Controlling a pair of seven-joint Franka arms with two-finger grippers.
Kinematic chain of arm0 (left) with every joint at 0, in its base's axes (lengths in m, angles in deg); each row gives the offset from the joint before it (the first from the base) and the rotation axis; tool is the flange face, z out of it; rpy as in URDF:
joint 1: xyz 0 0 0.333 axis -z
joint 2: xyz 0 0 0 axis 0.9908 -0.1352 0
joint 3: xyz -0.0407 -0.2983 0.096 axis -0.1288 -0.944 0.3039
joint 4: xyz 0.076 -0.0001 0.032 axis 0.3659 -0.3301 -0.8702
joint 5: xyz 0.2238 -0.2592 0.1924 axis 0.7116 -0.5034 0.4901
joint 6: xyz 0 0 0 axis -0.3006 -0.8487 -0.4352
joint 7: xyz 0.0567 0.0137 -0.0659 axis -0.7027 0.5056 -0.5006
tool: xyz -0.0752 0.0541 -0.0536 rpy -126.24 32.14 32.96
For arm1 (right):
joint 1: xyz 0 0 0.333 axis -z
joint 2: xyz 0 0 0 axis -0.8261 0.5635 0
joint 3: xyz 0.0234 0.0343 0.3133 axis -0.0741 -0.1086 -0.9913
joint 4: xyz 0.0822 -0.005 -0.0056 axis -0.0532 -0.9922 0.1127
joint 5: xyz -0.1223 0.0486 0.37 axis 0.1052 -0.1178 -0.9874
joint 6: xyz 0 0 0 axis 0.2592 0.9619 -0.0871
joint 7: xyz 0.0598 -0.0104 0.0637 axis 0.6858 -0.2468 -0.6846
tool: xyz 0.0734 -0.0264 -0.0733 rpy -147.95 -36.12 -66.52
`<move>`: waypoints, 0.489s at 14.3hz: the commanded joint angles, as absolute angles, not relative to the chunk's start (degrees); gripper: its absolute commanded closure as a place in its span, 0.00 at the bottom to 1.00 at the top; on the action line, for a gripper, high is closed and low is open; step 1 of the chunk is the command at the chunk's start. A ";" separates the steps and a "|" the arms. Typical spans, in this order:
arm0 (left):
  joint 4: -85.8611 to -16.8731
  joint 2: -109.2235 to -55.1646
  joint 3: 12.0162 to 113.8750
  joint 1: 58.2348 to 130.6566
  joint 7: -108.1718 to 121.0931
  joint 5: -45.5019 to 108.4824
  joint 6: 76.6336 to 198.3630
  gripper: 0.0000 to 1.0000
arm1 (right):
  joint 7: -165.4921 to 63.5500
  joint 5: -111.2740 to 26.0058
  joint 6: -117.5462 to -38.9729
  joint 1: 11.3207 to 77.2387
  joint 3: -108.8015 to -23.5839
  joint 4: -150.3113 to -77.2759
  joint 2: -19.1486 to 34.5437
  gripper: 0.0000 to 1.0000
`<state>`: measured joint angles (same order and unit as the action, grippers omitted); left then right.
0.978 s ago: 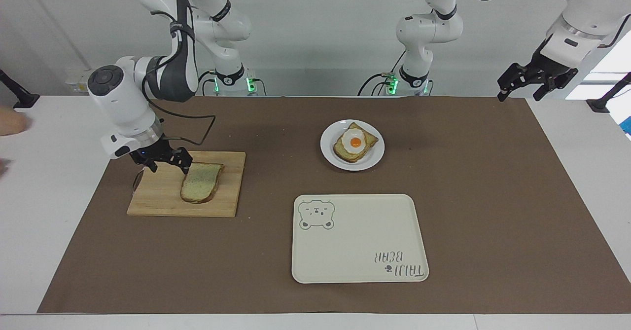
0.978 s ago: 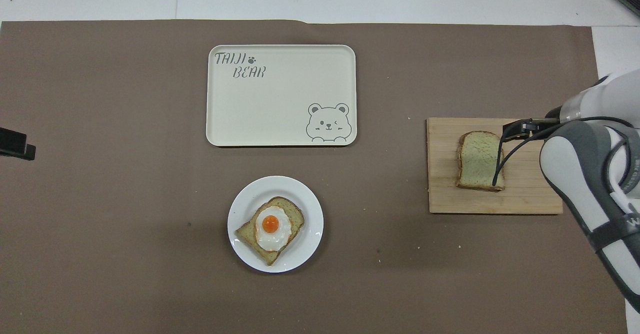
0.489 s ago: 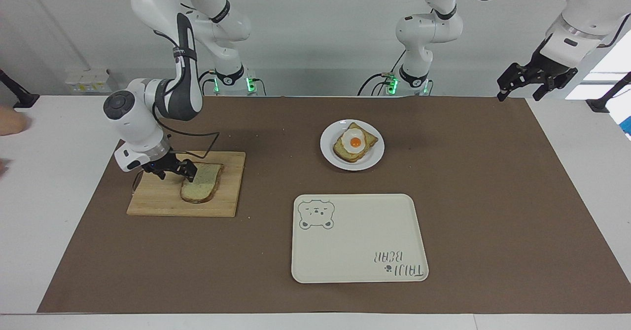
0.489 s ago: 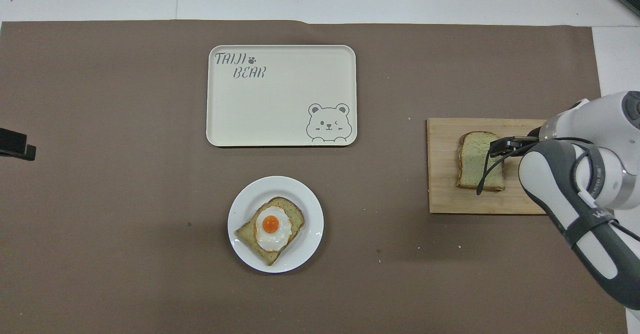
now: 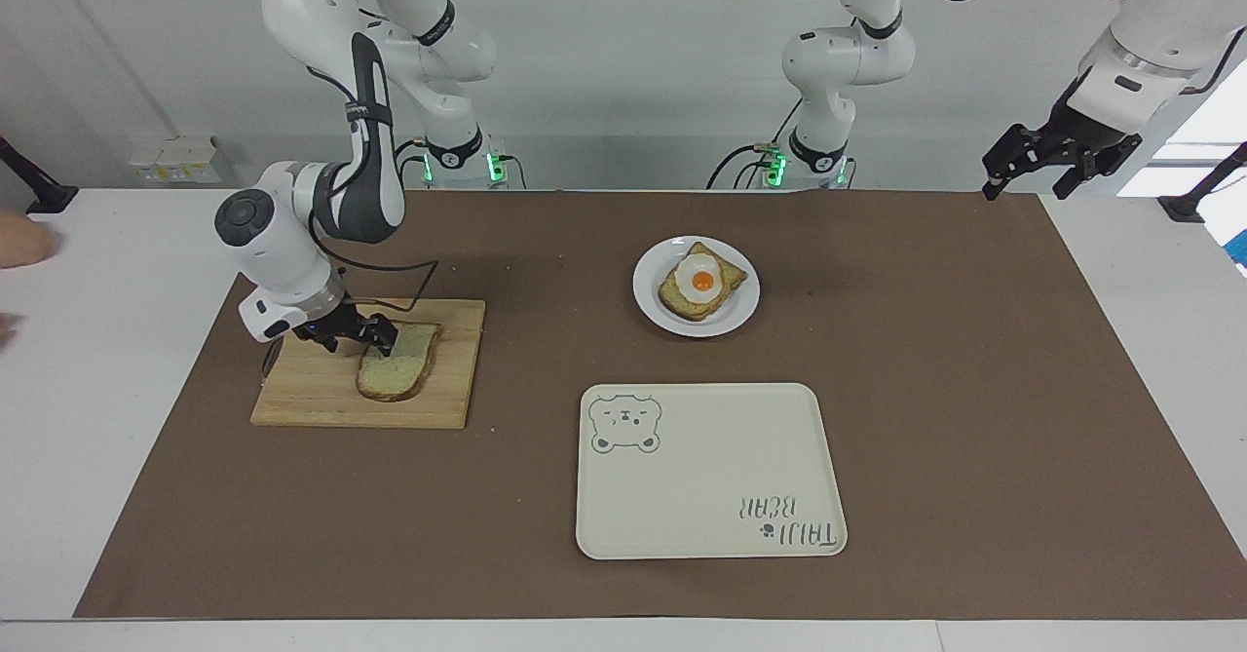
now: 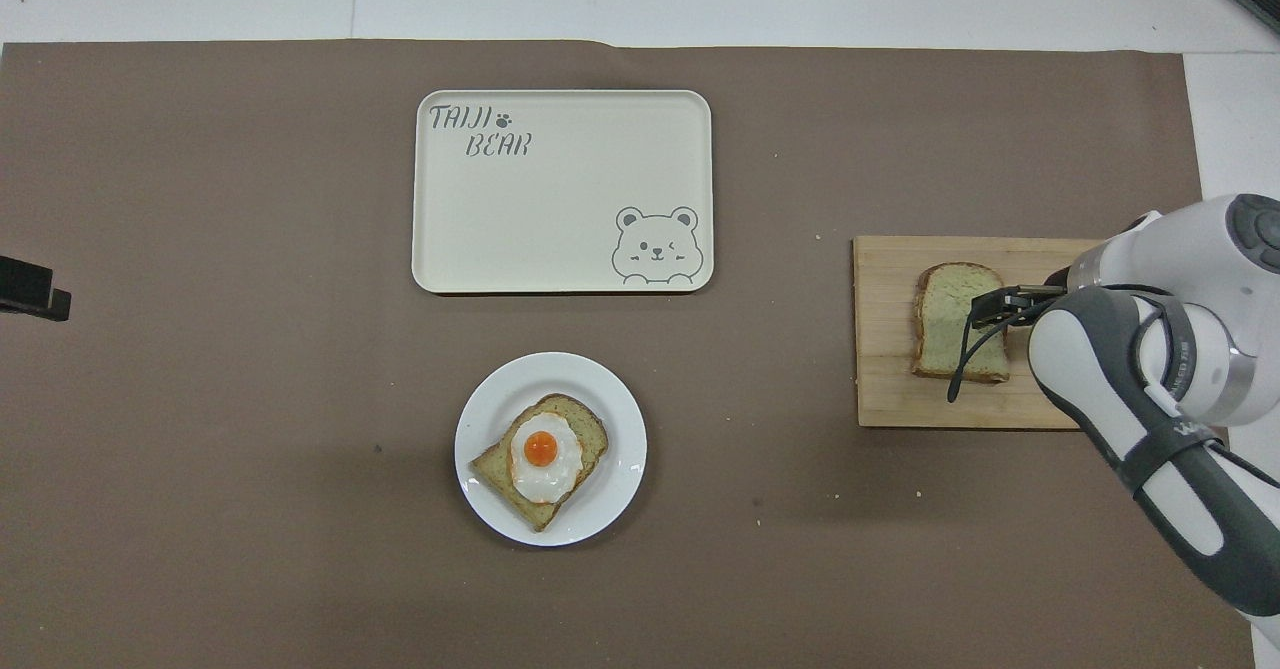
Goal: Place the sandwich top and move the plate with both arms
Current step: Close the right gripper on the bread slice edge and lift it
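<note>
The sandwich top (image 5: 401,364), a pale bread slice with brown crust, lies flat on a wooden board (image 5: 312,394) toward the right arm's end of the table. It also shows in the overhead view (image 6: 945,324). My right gripper (image 5: 360,337) is open and low at the slice's edge nearest the right arm's end of the table, one finger over the bread. In the overhead view the right gripper (image 6: 990,307) overlaps the slice. The white plate (image 5: 648,309) holds a toasted slice with a fried egg (image 5: 701,284). My left gripper (image 5: 1033,179) waits open, raised over the table's corner at the left arm's end.
A cream rectangular tray with a bear drawing (image 5: 706,467) lies farther from the robots than the plate (image 6: 622,489). The tray (image 6: 560,199) has nothing on it. A brown mat covers the table. A person's hand (image 5: 15,243) shows at the table's edge by the right arm's end.
My right gripper has come down and moved over the bread slice's edge on the board. The slice, plate, tray and left arm have not moved.
</note>
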<state>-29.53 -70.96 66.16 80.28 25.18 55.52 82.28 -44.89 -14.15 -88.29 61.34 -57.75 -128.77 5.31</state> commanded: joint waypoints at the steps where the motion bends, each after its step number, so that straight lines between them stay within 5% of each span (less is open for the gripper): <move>1: -31.11 -69.50 65.71 79.59 24.72 55.92 82.17 0.00 | -48.07 -15.74 -89.77 62.38 -58.29 -129.40 5.36 0.49; 3: -31.11 -69.50 65.71 79.59 24.72 55.92 82.08 0.00 | -48.07 -15.82 -89.77 62.38 -58.38 -129.40 5.36 0.72; 7: -31.11 -69.50 65.71 79.59 24.72 55.92 82.17 0.00 | -48.07 -16.43 -89.77 62.38 -58.38 -129.40 5.45 0.78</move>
